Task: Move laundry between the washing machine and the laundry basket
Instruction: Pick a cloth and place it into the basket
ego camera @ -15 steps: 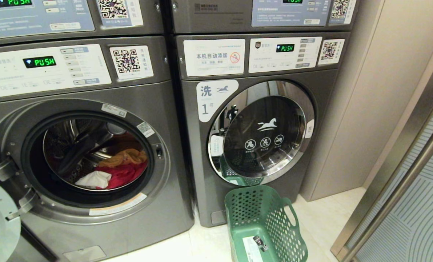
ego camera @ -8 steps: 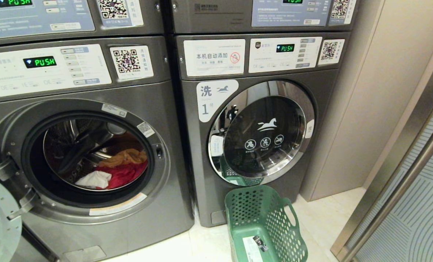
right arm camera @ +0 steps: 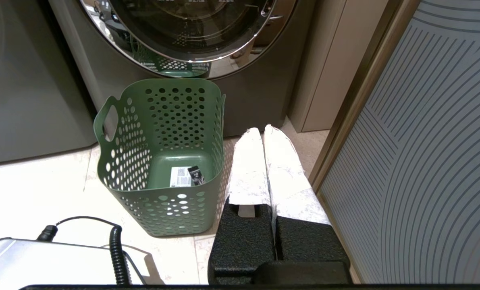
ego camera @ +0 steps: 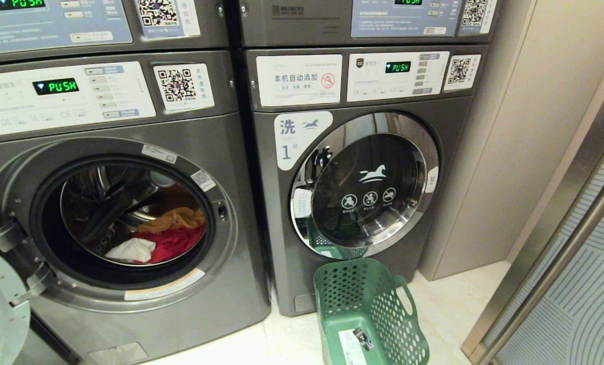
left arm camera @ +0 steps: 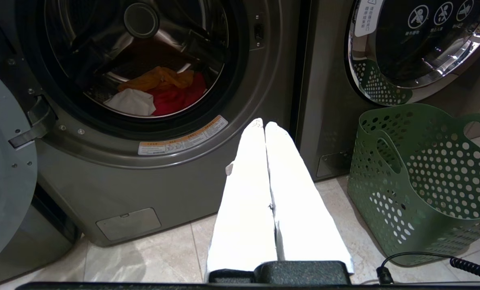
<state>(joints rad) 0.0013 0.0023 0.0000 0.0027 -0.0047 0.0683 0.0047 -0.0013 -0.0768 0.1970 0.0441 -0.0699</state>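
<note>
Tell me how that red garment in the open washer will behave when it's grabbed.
The red garment lies crumpled in the drum, so it will likely droop and stretch out when lifted. The yellow garment rests on it and the white garment touches it, so both may drag along.

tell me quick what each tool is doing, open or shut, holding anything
Left tool: shut, holding nothing, low in front of the open washing machine.
Right tool: shut, holding nothing, beside the laundry basket.
</note>
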